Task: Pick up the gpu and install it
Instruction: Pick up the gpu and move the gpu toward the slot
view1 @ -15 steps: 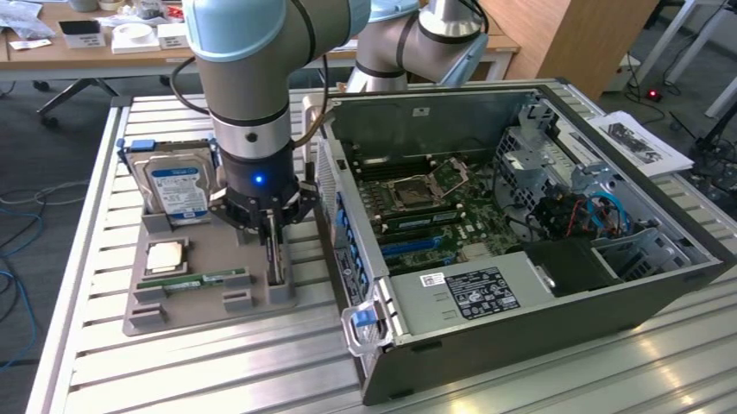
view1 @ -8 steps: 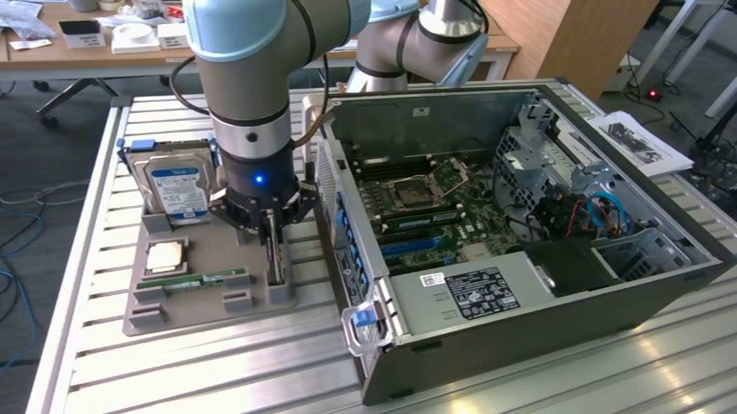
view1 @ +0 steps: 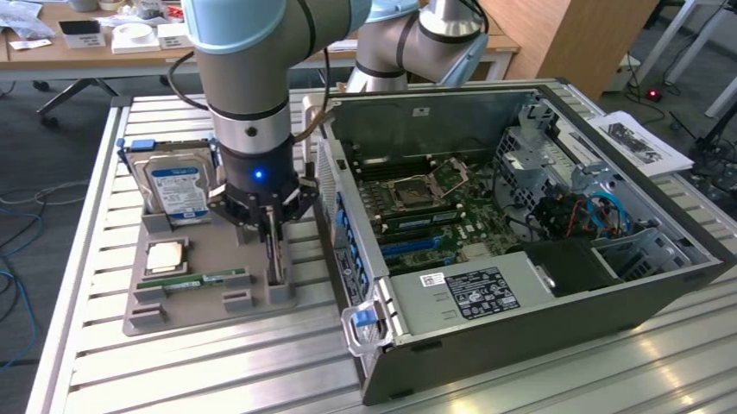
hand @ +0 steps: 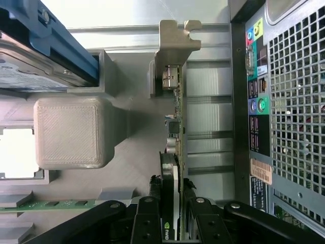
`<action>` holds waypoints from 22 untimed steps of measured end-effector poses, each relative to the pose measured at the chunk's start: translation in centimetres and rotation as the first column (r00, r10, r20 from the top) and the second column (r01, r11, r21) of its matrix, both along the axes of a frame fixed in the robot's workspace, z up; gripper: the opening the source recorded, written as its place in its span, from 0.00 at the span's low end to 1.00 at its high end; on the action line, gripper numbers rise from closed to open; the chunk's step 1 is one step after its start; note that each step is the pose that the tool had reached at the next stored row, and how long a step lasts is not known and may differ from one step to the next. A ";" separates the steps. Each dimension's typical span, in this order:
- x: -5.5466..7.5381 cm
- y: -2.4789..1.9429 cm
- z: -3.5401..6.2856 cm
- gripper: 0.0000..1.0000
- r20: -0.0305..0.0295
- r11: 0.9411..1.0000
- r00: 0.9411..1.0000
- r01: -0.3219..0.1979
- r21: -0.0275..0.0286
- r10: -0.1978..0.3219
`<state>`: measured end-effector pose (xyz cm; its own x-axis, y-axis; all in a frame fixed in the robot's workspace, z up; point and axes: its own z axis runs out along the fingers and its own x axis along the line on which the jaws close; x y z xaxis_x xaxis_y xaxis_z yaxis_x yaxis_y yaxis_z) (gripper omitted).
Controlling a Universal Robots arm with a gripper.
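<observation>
The gpu (view1: 275, 263) stands on its edge in a slot of the grey holder tray (view1: 207, 315), next to the open computer case (view1: 645, 285). In the wrist view I look along the gpu (hand: 176, 127): green board, black cooler and silver end bracket (hand: 177, 35) at its far end. My gripper (view1: 273, 228) is lowered straight onto the card. Its black fingers (hand: 147, 218) press against both faces, so the gripper (hand: 173, 226) is shut on the gpu. The card still sits in the tray.
The tray also holds a silver hard drive with a blue label (view1: 179, 185), a processor chip (view1: 167, 256) and a thin green memory stick (view1: 196, 281). The case lies open with its motherboard (view1: 426, 207) and blue slots (view1: 409, 250) exposed. Papers (view1: 645, 142) lie beyond it.
</observation>
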<state>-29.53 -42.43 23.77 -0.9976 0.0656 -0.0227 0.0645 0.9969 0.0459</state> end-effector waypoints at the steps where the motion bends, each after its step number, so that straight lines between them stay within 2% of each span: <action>1: 0.0 0.00 0.17 0.27 0.000 1.000 1.000 0.000 0.000 0.000; 11: 0.0 0.00 2.83 0.27 0.000 1.000 1.000 0.000 0.000 0.000; 22: 0.0 0.00 7.04 0.27 0.001 1.000 1.000 0.000 0.000 0.000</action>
<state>-29.53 -42.43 30.82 -0.9976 0.0655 -0.0233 0.0644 0.9969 0.0459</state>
